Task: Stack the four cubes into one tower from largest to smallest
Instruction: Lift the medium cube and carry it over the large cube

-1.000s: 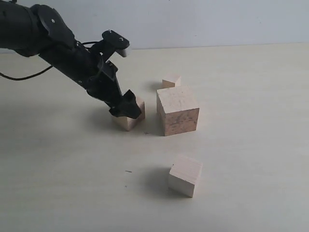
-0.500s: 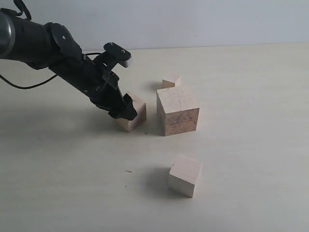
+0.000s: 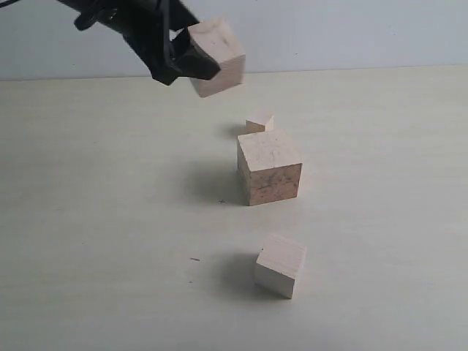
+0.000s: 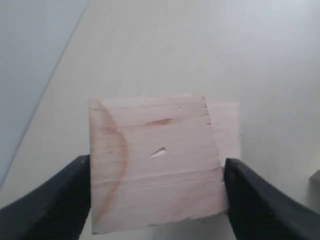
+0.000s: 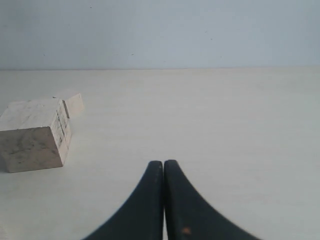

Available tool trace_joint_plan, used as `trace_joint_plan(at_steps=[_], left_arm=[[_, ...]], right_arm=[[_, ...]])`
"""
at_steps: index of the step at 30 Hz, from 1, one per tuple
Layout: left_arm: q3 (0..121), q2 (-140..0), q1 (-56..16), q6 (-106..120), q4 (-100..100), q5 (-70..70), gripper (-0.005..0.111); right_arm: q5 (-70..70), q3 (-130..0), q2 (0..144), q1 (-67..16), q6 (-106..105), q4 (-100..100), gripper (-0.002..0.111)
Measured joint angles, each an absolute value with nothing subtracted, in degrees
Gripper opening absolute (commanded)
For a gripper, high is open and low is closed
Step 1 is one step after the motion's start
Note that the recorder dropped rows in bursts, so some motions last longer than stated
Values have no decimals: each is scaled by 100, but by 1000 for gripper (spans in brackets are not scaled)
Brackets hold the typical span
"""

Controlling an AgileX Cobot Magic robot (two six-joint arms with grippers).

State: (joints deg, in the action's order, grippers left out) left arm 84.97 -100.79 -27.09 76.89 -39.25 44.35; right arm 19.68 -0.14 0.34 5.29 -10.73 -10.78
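Now, upper left, left fingers (image 4: 50,205) clamp a cube (image 3: 217,57) aloft; it probably needs centring over the largest cube (image 3: 269,167). Right fingers (image 5: 145,205) together.

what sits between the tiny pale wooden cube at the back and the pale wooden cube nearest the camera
The largest wooden cube with mottled brown grain, seen in the exterior view.

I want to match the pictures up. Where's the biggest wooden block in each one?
Exterior view: the largest cube stands mid-picture.
Left wrist view: not identifiable; the held cube fills the middle.
Right wrist view: the largest cube sits to the left of the shut right gripper.
Shared landmark: the smallest cube close by it, in the exterior and right wrist views.
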Motion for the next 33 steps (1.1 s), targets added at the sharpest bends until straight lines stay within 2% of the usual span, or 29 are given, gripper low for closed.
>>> trace_joint_plan(at_steps=[3,6,12,21,33], left_arm=[[8666,-10379,-3054,9136,-5458,4857,0],[8831,-10753,-3159,9046,-5924,4900,0],[9241,-11309,-3391,8401,-5310,4858,0],[9568,-11544,-3548,7565,-3174,4869,0],[9568,-11898,-3548,7314,-3802,4223,0]], right_arm=[[1968,-14,34,529,-1073,-1078,0],[1968,-14,34,529,-1073,-1078,0],[1968,-14,34,529,-1073,-1078,0],[1968,-14,34,529,-1073,-1078,0],[1968,-14,34,529,-1073,-1078,0]])
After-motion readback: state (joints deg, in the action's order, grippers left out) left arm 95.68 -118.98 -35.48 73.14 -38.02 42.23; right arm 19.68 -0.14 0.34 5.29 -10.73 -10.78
